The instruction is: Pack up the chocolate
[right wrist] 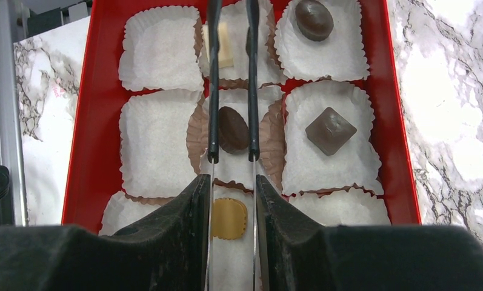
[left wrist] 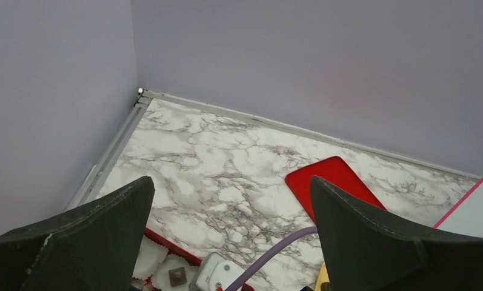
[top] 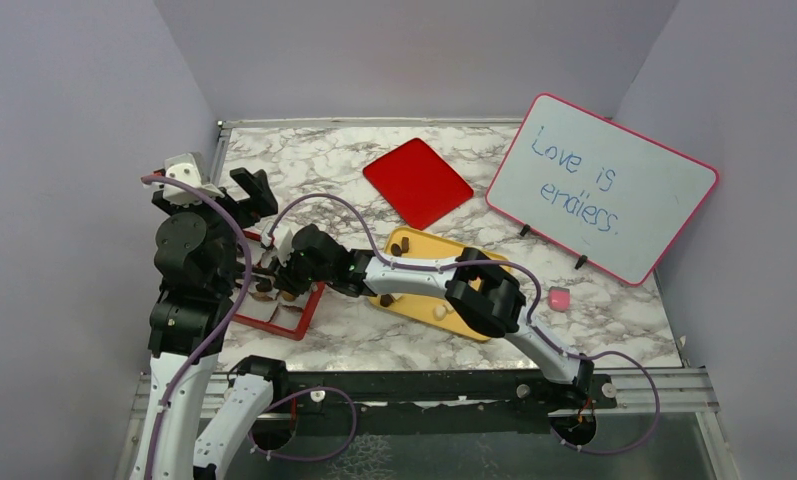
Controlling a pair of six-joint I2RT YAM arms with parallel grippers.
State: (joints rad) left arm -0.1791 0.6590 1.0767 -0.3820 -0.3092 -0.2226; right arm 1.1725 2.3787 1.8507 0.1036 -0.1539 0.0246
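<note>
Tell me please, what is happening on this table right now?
The right gripper reaches into the red box, the thin tongs it holds reaching over a dark oval chocolate in the centre paper cup; whether they grip it is unclear. Four other cups in view hold chocolates. A few pieces lie on the yellow tray. The left gripper hangs open, holding nothing.

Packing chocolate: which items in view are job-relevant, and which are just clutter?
Job: tongs, red box, packed chocolates, yellow tray, loose chocolates, red lid (probably).
Lying about: whiteboard, pink block.
</note>
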